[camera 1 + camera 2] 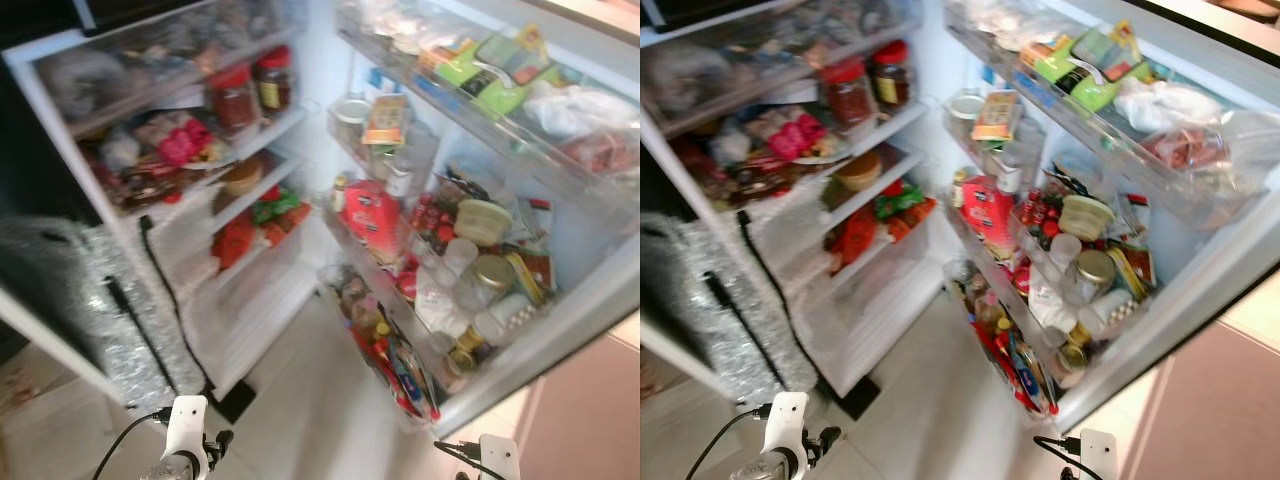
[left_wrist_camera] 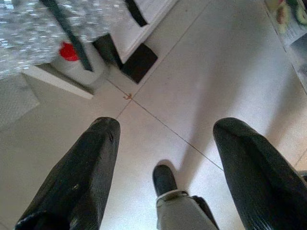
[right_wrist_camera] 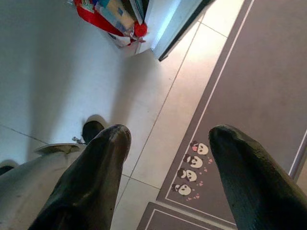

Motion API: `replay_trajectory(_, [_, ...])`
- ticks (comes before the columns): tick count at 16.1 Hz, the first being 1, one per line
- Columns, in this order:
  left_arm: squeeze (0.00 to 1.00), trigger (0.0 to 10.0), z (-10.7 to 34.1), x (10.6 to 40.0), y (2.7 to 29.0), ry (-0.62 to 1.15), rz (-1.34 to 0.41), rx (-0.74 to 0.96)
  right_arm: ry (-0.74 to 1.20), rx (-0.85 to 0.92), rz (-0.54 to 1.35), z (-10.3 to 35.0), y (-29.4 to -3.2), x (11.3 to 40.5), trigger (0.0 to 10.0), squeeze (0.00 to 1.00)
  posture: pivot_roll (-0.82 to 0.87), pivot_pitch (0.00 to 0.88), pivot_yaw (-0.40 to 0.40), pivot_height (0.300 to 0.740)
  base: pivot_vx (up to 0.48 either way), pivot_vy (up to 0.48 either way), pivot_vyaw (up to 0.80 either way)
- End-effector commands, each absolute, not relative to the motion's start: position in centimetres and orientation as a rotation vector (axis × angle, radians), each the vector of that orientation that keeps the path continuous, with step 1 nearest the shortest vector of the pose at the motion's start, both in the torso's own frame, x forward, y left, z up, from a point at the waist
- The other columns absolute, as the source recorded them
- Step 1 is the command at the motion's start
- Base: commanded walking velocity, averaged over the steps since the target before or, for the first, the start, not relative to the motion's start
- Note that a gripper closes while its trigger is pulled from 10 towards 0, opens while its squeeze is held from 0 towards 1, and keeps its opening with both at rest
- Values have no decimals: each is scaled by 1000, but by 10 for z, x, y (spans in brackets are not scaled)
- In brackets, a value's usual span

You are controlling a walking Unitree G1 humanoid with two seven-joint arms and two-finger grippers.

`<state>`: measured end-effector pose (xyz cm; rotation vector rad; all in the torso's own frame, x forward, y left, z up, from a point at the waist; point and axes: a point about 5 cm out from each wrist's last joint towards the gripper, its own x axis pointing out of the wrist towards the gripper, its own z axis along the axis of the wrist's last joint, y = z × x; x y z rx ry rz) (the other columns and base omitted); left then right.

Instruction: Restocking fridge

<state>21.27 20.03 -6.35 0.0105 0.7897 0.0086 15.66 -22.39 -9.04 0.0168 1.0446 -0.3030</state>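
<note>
The fridge (image 1: 250, 300) stands open in front of me, and its white shelves hold jars, bags and packets. Two red-lidded jars (image 1: 250, 90) sit on an upper shelf. The open door (image 1: 560, 330) swings out to the right, its racks crowded with bottles, jars and a red carton (image 1: 370, 215). Both arms hang low at the picture's bottom edge. My left gripper (image 2: 168, 127) is open over the floor tiles with nothing between its fingers. My right gripper (image 3: 170, 132) is open as well and empty, above the floor by the door's lower corner.
A silvery, foil-wrapped bulk (image 1: 90, 300) stands at the left of the fridge. A black block (image 2: 139, 62) lies at the fridge's base. A grey-purple mat (image 3: 249, 96) with a small printed pattern lies to the right, past the door. Pale floor tiles (image 1: 310, 400) lie before the fridge.
</note>
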Motion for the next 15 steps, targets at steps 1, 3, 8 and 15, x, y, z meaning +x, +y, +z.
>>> replay_trajectory(1, [0, 10000, -67, 207, 202, 810, 8, 13, 1072, 13, -330, -92, -226, 152, 10000, 0, -188, 61, 7, 740, 0, 0, 0])
replay_trajectory(3, [0, 10000, -67, 207, 202, 809, 8, 12, 1079, 9, -340, -92, -226, 152, 10000, 0, -188, 61, 7, 740, 0, 0, 0])
replay_trajectory(8, [0, 10000, -67, 207, 202, 810, 6, 15, 1098, -5, -360, -93, -226, 151, 10000, 0, -185, 52, 6, 740, 0, 0, 0])
replay_trajectory(15, [0, 10000, -67, 207, 201, 810, -5, 21, 1100, -10, -360, -92, -227, 151, 10000, 0, -187, 46, 3, 740, 0, 0, 0])
